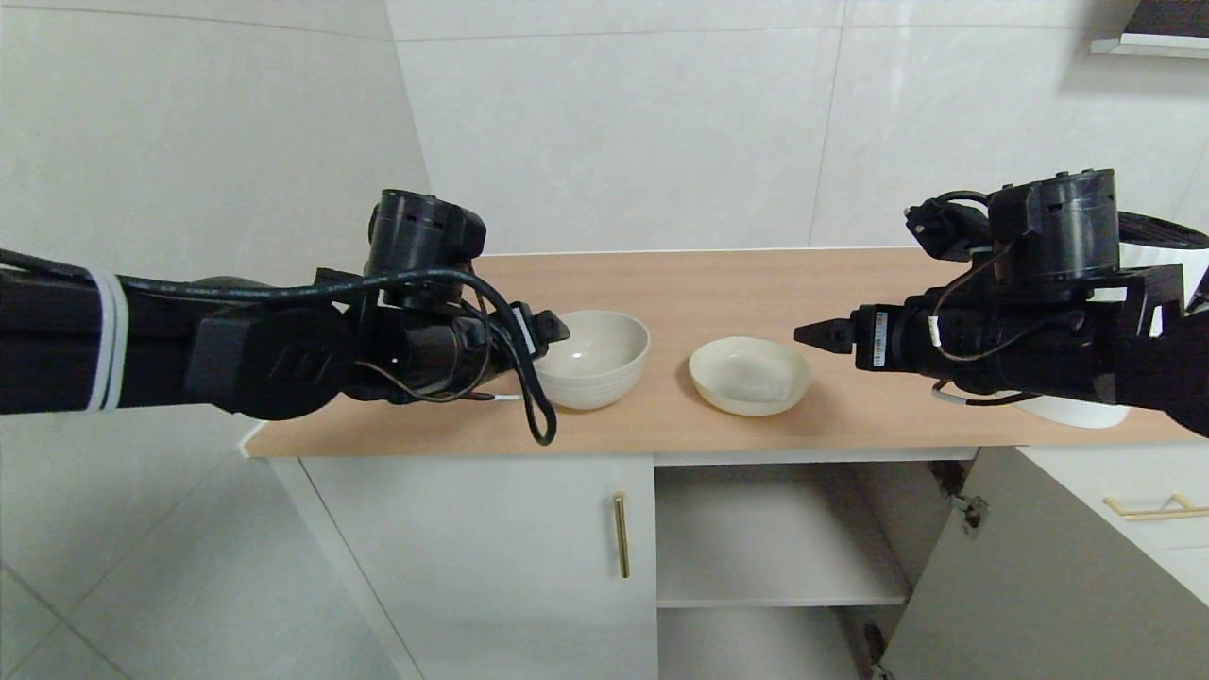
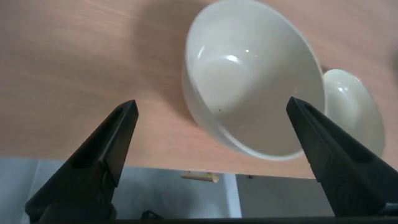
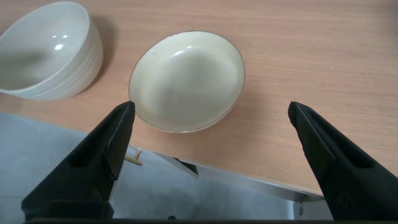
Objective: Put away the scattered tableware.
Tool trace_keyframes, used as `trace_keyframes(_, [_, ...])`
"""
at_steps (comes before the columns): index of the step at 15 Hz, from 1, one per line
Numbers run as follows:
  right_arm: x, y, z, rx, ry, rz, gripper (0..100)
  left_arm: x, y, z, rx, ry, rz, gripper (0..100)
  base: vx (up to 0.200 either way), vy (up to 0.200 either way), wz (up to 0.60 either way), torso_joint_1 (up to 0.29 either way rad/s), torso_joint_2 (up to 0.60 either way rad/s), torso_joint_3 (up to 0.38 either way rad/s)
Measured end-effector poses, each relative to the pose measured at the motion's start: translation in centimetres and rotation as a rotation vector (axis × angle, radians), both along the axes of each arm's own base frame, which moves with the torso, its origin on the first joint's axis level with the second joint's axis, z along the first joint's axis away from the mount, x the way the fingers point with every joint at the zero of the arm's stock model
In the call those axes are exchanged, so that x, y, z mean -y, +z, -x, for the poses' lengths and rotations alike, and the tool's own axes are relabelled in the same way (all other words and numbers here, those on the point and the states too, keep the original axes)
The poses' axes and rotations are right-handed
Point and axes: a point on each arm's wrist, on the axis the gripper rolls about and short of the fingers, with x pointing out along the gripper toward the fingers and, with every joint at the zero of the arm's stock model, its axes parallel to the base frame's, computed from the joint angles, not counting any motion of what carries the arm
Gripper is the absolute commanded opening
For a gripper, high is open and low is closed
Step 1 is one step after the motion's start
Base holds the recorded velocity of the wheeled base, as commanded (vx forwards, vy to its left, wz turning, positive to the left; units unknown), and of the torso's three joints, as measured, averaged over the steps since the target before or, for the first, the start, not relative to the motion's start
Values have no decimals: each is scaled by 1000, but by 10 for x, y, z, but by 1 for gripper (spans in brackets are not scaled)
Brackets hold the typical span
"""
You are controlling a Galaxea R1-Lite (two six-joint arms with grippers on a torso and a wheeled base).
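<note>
- Light wooden surface (image 1: 718,283): carries both bowls near its front edge.
- White cabinet (image 1: 472,548) under it: right-hand door (image 1: 1020,567) swung open, inner shelf (image 1: 774,586) exposed.
- Deep white ribbed ceramic bowl (image 1: 595,359): upright, left of the pair.
- Shallow cream ceramic bowl (image 1: 750,375): upright, just right of the deep one, not touching.
- Left gripper (image 2: 210,104): spread wide, holding nothing, at the deep bowl's left rim.
- Right gripper (image 3: 210,107): spread wide, holding nothing, right of the shallow bowl, apart from it.

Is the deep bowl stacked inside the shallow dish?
No, the deep bowl stands beside the shallow dish, apart on the counter.
</note>
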Motion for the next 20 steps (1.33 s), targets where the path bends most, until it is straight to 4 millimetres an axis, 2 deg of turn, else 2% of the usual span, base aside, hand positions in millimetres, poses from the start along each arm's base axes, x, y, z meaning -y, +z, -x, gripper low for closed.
trace_keyframes(4, [-1, -2, -1, -4, 1, 2, 100, 3, -12, -10, -24, 4, -13, 100, 0, 0, 0, 0, 0, 0])
trace_keyframes(5, [-1, -2, -1, -5, 1, 2, 100, 3, -13, -11, -27, 5, -14, 0, 0, 0, 0, 0, 0, 0])
trace_keyframes(13, [-1, -2, -1, -8, 1, 3, 100, 3, -17, -14, -35, 6, -18, 0, 0, 0, 0, 0, 0, 0])
trace_keyframes(20, [-5, -10, -9, -24, -3, 15, 100, -4, 0, 3, -6, -1, -2, 0, 0, 0, 0, 0, 0, 0])
